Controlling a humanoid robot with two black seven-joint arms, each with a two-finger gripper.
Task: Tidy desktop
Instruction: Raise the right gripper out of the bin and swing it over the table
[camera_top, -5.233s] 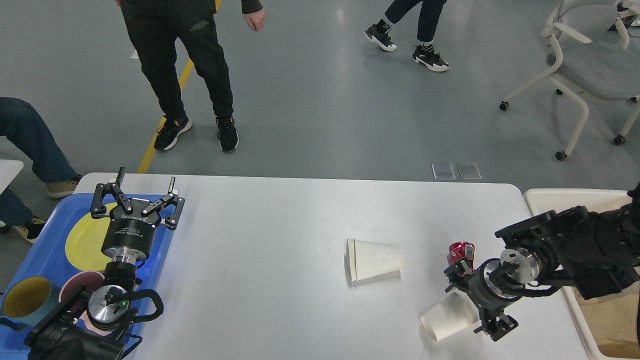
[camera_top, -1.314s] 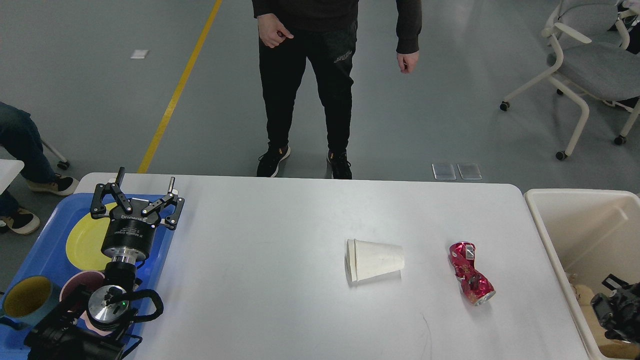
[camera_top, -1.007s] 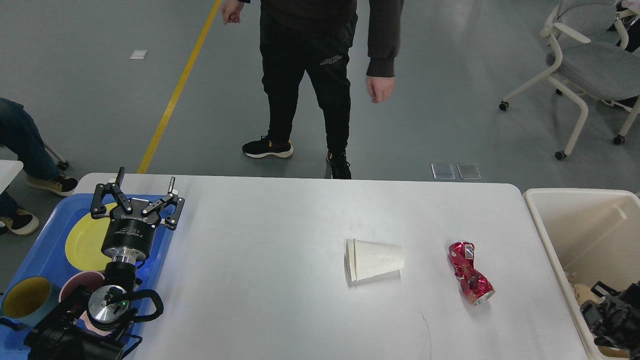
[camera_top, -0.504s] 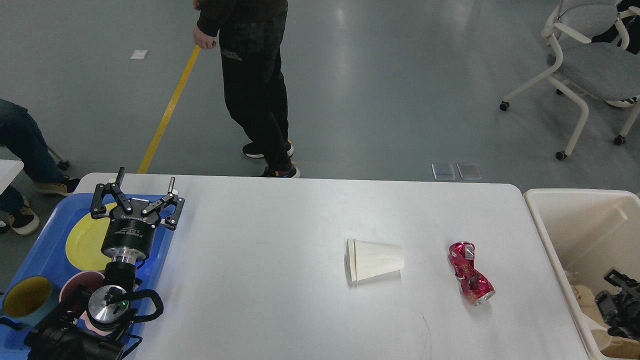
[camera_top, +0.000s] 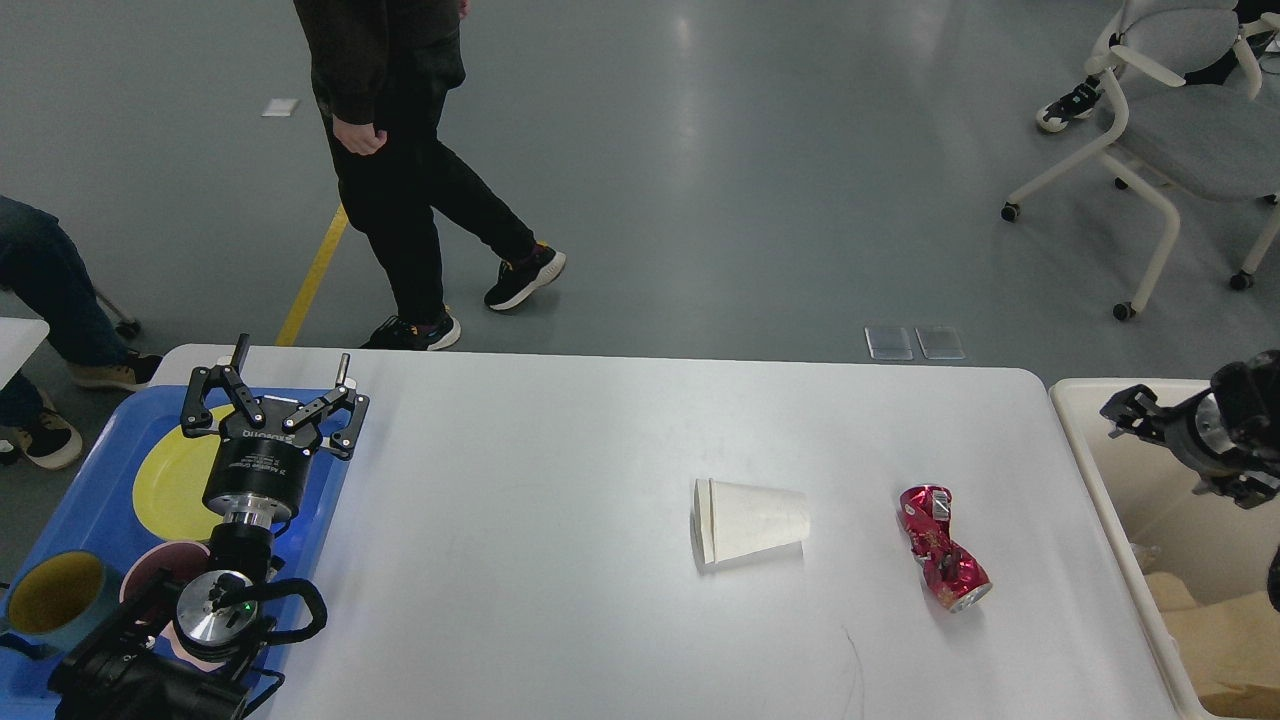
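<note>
The white desktop (camera_top: 560, 480) fills the middle of the head view. Two nested white paper cups (camera_top: 750, 520) lie on their side near its centre right. A crushed red can (camera_top: 940, 548) lies to their right. My left gripper (camera_top: 290, 375) stands open over the blue tray's right edge, with nothing between its fingers. My right gripper (camera_top: 1150, 430) hangs over the cream bin at the far right; its fingers look spread and empty, and it is well clear of the can.
The blue tray (camera_top: 90, 470) at the left holds a yellow plate (camera_top: 170, 480), a teal mug (camera_top: 55, 600) and a pink bowl (camera_top: 165, 565). The cream bin (camera_top: 1085, 395) holds cardboard scraps. A person walks beyond the far edge. A wheeled chair (camera_top: 1170, 130) stands at the back right.
My right gripper, earlier shut on a paper cup on the desktop, went down into the bin and has now risen above its rim without it. The person walked left. The left arm is unmoved.
</note>
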